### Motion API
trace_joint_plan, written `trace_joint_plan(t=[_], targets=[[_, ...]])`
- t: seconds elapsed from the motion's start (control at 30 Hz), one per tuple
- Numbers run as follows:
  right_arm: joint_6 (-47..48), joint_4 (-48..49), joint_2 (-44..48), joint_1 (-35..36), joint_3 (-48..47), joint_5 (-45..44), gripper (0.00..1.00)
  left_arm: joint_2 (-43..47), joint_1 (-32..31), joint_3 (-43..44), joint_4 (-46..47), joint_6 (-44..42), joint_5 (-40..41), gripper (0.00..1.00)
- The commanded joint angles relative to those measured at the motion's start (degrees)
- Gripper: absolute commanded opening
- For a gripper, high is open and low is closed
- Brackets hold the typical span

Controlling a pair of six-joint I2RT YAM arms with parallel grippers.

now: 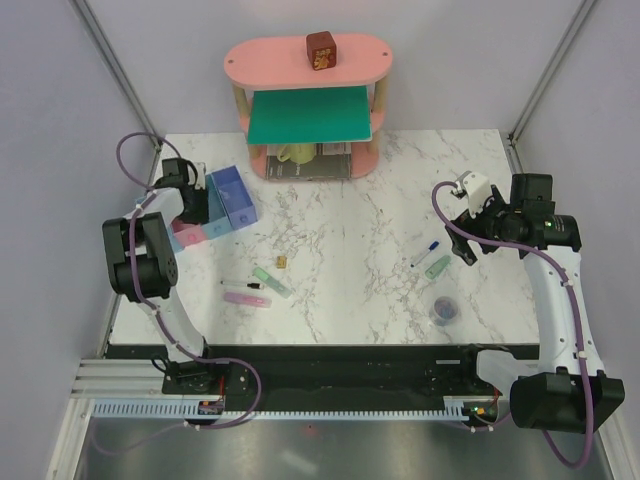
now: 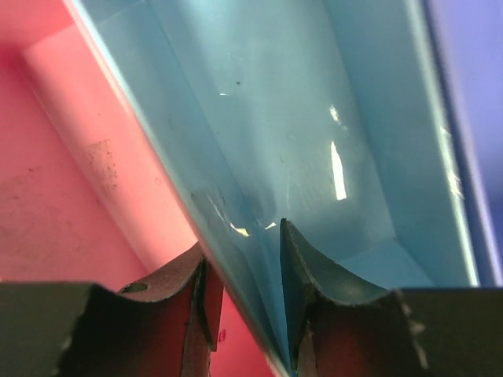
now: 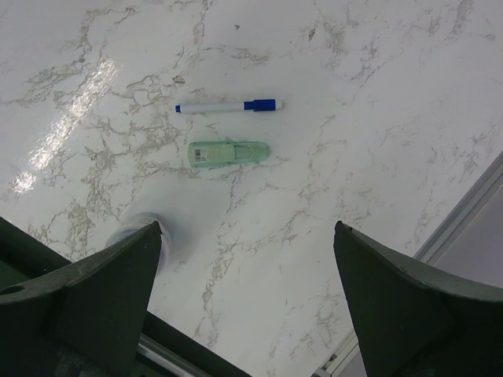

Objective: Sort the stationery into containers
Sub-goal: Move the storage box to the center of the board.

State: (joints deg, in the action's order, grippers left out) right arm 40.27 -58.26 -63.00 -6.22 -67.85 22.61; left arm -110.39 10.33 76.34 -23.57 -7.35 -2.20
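The joined containers [image 1: 232,195] lie at the table's left. My left gripper [image 1: 197,205] reaches into them. In the left wrist view its jaws [image 2: 244,263] straddle, part open, the wall between the pink bin [image 2: 63,173] and the blue bin [image 2: 314,118]. My right gripper [image 1: 466,246] is open and empty above the table; it also shows in the right wrist view [image 3: 247,236]. Below it lie a white pen with blue cap [image 3: 228,106], a mint-green marker [image 3: 228,151] and a purple-grey roll [image 1: 444,309]. Another mint marker [image 1: 272,280], a pink stick [image 1: 247,298], a thin black pen [image 1: 240,283] and a yellow cube [image 1: 283,262] lie centre-left.
A pink and green shelf unit [image 1: 308,110] stands at the back, with a dark red cube [image 1: 320,50] on top and a yellow mug [image 1: 293,154] underneath. The table's right edge [image 3: 464,212] runs close to my right gripper.
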Motion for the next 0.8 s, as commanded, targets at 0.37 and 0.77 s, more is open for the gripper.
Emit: trace_joint_plan(t=[0.37, 0.77], targets=[[-1.42, 0.6, 1.21, -0.11, -0.79, 1.74, 0.98, 9.23, -17.0, -8.58, 0.37, -11.28, -3.6, 0.4], [-0.55, 1.13, 5.08, -0.11, 4.22, 0.59, 0.98, -4.56, -26.76, 6.98, -0.51, -6.1, -3.17, 0.4]])
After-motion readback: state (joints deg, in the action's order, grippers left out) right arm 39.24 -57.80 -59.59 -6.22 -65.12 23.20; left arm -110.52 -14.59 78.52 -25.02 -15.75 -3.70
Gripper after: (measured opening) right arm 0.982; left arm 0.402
